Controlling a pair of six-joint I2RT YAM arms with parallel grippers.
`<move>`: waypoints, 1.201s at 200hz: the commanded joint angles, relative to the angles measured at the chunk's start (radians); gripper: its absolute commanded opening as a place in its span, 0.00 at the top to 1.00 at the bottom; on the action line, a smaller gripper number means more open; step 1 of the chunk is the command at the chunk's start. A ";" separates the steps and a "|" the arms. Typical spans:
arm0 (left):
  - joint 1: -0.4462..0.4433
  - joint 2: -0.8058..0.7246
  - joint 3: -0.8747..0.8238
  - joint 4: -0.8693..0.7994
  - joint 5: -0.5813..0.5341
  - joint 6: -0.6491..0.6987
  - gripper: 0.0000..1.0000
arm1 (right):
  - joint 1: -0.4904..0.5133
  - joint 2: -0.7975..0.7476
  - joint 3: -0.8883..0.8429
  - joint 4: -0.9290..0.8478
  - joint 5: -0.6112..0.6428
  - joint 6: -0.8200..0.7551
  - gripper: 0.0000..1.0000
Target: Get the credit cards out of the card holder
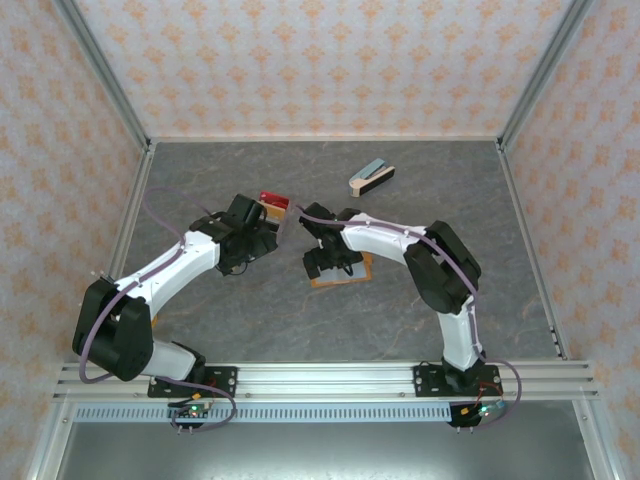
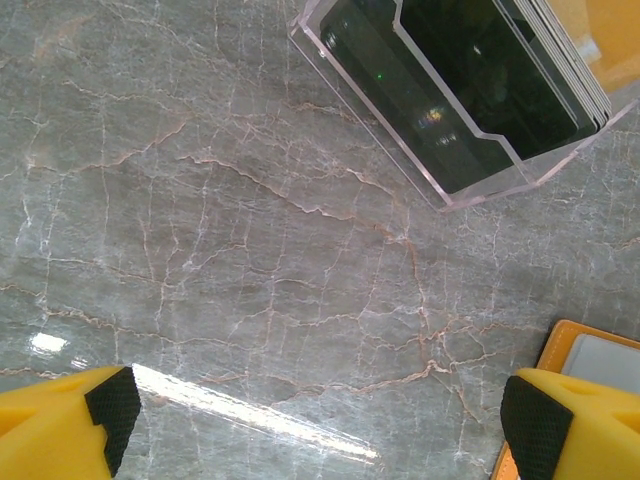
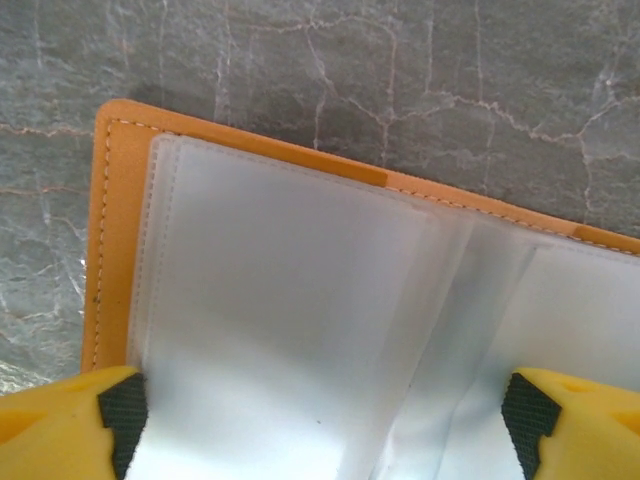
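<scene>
The card holder [image 1: 345, 275] lies open on the marble table, orange-tan leather with a pale grey lining [image 3: 300, 300]. My right gripper [image 3: 320, 425] hovers right above it, open, one black pad at each side of the lining's pockets. I cannot tell whether any credit cards sit in those pockets. My left gripper [image 2: 320, 430] is open over bare table just left of the holder, whose orange corner [image 2: 590, 350] shows beside its right finger. In the top view the two grippers [image 1: 268, 238] [image 1: 328, 260] stand close together mid-table.
A clear plastic rack [image 2: 450, 110] with dark thin cards on edge stands just beyond the left gripper; from above it reads as a red and tan pile [image 1: 272, 203]. A grey-blue wedge-shaped thing [image 1: 371, 177] lies at the back. Patterned walls enclose the table.
</scene>
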 commanded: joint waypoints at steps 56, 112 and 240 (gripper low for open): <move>0.007 -0.002 -0.002 0.008 0.009 0.006 0.04 | -0.050 0.073 -0.054 -0.043 -0.024 -0.048 0.36; 0.007 0.002 0.000 0.007 0.010 0.003 0.04 | -0.062 0.059 -0.071 -0.025 -0.022 -0.043 0.55; 0.007 -0.181 0.092 -0.056 -0.216 0.110 0.04 | -0.092 -0.529 -0.208 0.231 0.104 0.137 0.16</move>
